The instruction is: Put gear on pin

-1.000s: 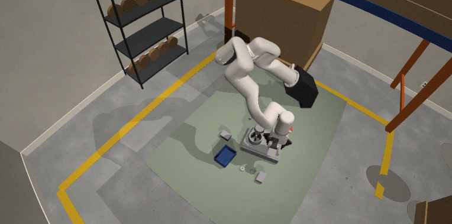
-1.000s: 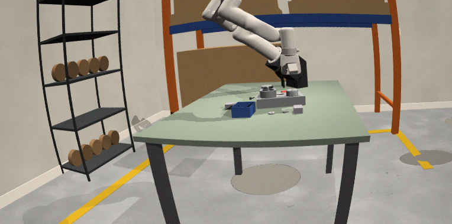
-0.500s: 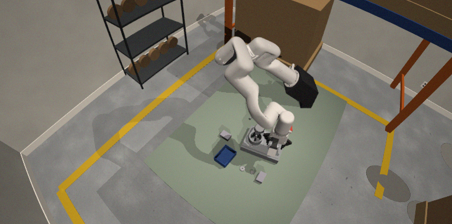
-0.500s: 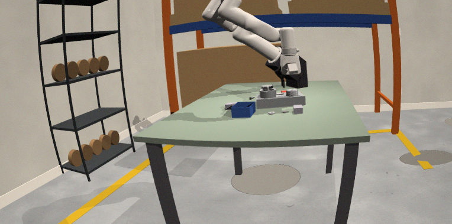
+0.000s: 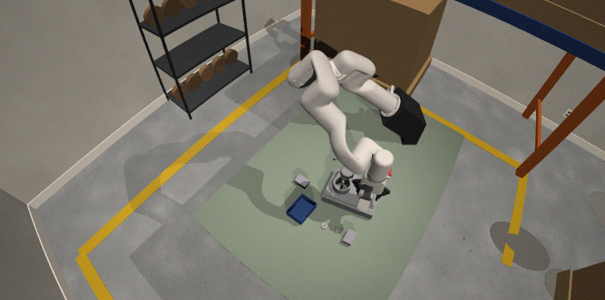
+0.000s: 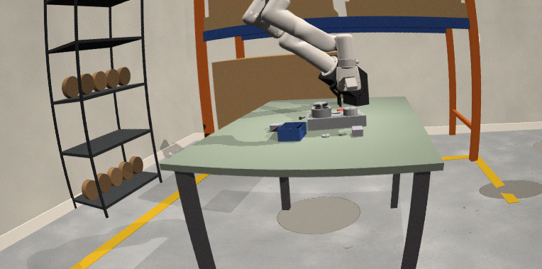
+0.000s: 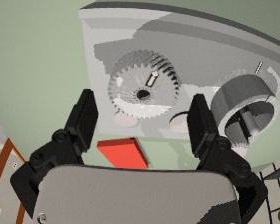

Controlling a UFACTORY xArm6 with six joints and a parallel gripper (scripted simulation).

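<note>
The fingers are spread wide with nothing between them, hovering above the gear (image 7: 144,86), which lies on the timing case (image 7: 100,32). The case rests loose on the desk (image 6: 382,145). An off-centre closing could nudge the gear or shove the case sideways, upsetting the arrow's (image 7: 151,79) heading.

Plain beige walls (image 6: 30,123) meet a mottled grey concrete floor (image 6: 474,236) crossed by yellow tape lines (image 5: 203,141). A black metal shelf rack (image 6: 75,39) holds brown wooden discs (image 6: 99,80). Orange-and-blue pallet racking (image 6: 198,58) carries big cardboard boxes (image 5: 376,18).
</note>
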